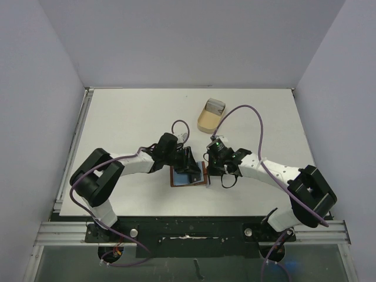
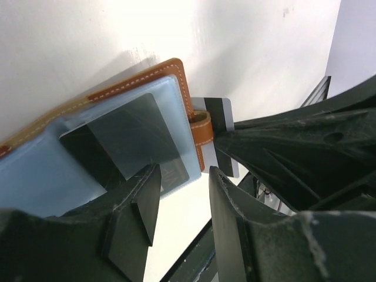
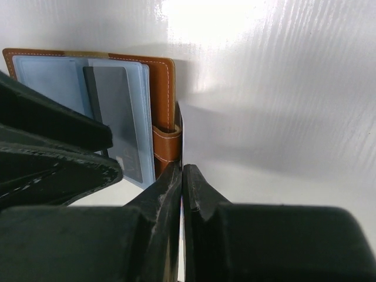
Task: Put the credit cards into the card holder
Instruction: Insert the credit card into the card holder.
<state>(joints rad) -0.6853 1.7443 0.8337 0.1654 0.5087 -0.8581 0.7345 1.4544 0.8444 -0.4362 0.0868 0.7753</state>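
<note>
The left arm [image 1: 132, 164] and right arm [image 1: 267, 170] bend inward. The left claw [image 2: 185, 170] has its jaws apart, and the right claw [image 3: 182, 170] is pinched closed.

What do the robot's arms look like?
The left arm and right arm are white tubes with chunky black joints. A purple cable loops along each one. The left gripper and right gripper are black, with two flat fingers. A tiny green light glows on the right arm.

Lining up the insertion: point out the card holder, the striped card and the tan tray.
card holder [image 2: 138, 79]: left wrist view, stitched leather edge.
striped card [image 2: 214, 114]: left wrist view, dark stripe.
tan tray [image 1: 207, 121]: top view, bare floor.
</note>
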